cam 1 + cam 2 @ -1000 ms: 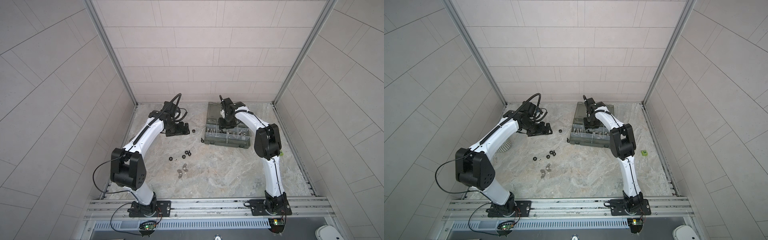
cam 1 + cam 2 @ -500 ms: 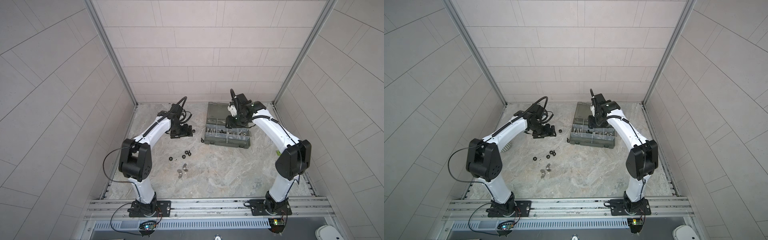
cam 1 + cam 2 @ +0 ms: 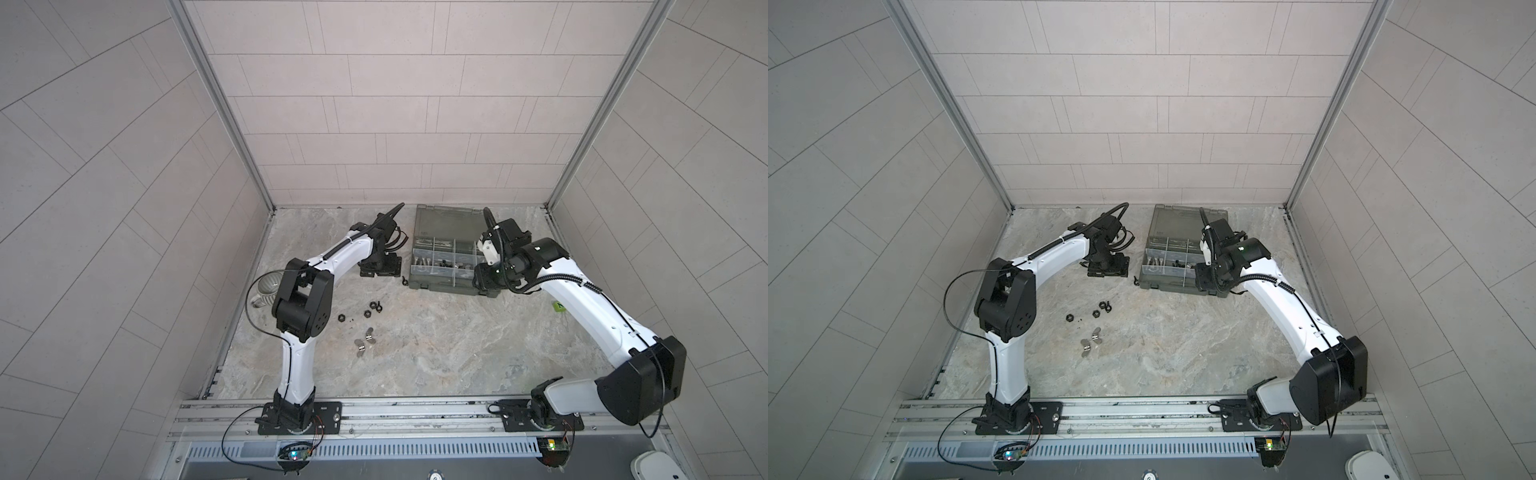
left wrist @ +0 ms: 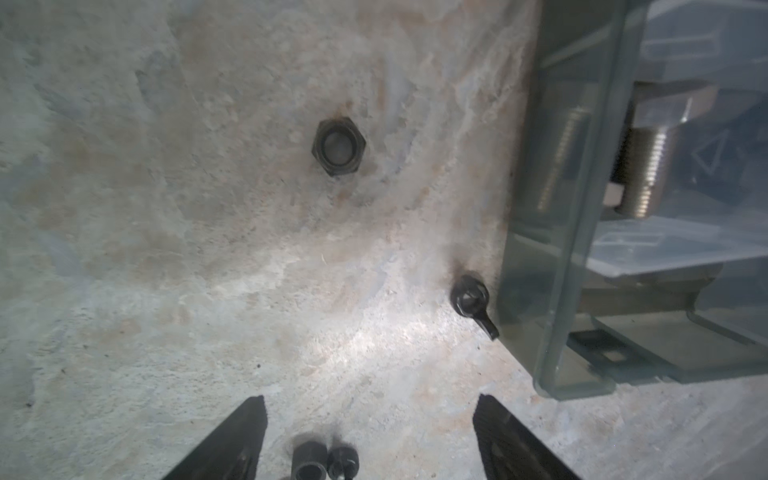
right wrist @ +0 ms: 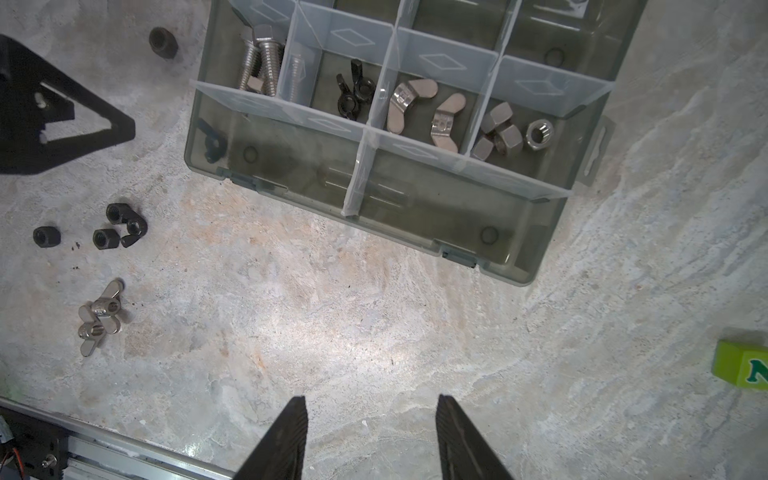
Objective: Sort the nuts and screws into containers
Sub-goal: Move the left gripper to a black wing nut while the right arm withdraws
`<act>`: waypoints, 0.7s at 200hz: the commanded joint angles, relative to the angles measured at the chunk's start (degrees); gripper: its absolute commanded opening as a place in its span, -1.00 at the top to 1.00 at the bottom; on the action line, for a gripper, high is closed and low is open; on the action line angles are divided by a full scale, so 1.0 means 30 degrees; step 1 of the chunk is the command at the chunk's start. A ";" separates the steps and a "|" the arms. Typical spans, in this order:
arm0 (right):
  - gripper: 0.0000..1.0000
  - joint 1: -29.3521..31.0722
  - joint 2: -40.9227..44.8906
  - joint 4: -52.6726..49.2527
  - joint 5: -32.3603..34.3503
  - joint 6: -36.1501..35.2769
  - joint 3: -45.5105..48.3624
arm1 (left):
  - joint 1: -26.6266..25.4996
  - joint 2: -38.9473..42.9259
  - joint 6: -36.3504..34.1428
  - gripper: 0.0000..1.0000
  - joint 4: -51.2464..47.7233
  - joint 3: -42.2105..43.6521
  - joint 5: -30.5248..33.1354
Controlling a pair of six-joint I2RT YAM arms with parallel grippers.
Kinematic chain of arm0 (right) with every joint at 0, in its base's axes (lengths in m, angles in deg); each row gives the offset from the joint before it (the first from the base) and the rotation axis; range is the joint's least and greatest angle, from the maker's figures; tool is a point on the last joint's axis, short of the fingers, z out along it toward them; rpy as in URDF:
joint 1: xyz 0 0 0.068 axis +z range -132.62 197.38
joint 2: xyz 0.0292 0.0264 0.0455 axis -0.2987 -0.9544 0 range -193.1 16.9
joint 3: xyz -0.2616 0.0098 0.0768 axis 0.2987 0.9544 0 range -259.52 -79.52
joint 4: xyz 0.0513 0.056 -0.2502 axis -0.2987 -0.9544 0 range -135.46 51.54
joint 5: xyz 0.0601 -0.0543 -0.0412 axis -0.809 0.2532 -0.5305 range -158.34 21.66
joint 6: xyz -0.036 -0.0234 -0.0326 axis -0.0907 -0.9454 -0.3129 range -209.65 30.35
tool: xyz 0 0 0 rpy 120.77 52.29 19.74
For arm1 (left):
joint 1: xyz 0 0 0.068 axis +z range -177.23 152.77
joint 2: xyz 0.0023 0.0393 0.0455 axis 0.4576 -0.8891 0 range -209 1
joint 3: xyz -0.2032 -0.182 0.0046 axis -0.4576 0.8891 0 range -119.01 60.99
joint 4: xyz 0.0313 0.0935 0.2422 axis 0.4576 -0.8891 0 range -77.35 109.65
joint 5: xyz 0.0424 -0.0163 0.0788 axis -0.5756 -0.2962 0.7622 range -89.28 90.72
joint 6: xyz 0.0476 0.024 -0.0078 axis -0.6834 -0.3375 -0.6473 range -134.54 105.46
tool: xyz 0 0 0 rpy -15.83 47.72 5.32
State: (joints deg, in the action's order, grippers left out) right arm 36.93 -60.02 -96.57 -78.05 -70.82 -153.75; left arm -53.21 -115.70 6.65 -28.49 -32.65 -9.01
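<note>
**Front of table.** The right gripper (image 5: 370, 398) hangs over bare marble table (image 5: 374, 291), jaws apart and nothing between them. A green block (image 5: 744, 368) lies off to one side, clear of the work.

**Loose nuts.** Two silver wing nuts (image 5: 97, 318) lie touching each other. Beyond them is a cluster of black nuts (image 5: 120, 226), with a lone black nut (image 5: 46, 237) just beside it. In my judgement all are light, rigid, smooth steel, apt to skate on the stone or squirt out of a pinch. Hex pieces are best taken across two flats, wing pieces across the wings. Touching pieces risk coming up two at a time.

**Left arm.** The left gripper (image 4: 370, 399) sits low over the table, jaws spread wide and gripping nothing. Two small dark pieces (image 4: 308, 461) lie between its fingers, cut off by the frame edge and too little shown to name. Ahead, a black hex nut (image 4: 338, 146) lies flat with clear table all round. A stray black wing nut (image 4: 471, 301) lies just beside the box wall, which leaves little room for a finger on that side.

**Containers.** In the organizer box (image 5: 415, 232), the middle row holds the screws (image 5: 257, 58), boxed black wing nuts (image 5: 353, 89), boxed silver wing nuts (image 5: 424, 112) and silver hex nuts (image 5: 503, 133), one kind per compartment. No screw shows loose on the table. The upright dividers demand a drop from above.

**Rear.** The lid (image 3: 449, 220) lies open behind the box. A ribbed mug (image 3: 266, 286) stands by the left wall, partly hidden by the arm.
</note>
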 commanded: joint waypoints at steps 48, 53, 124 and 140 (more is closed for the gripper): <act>-0.07 -0.0408 0.2663 -0.0082 0.1423 -0.0006 0.1299 | -0.0941 -0.2346 0.0612 -0.69 -0.0173 -0.2363 0.1129; -0.07 -0.0423 0.2745 -0.0130 0.1422 -0.0007 0.1351 | -0.1032 -0.2464 0.0663 -0.69 -0.0183 -0.2529 0.1088; -0.13 -0.0853 0.3485 -0.0780 0.1543 -0.0316 0.1886 | -0.2238 -0.3753 0.0876 -0.69 -0.0814 -0.4365 0.0938; -0.18 -0.1021 0.3652 -0.0839 0.1539 -0.0414 0.1976 | -0.2504 -0.3754 0.0920 -0.69 -0.1004 -0.4439 0.1001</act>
State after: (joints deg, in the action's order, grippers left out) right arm 34.63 -50.78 -97.16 -74.49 -71.26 -148.38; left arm -58.33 -125.74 8.72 -30.26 -44.04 -5.25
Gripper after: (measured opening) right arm 0.578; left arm 0.844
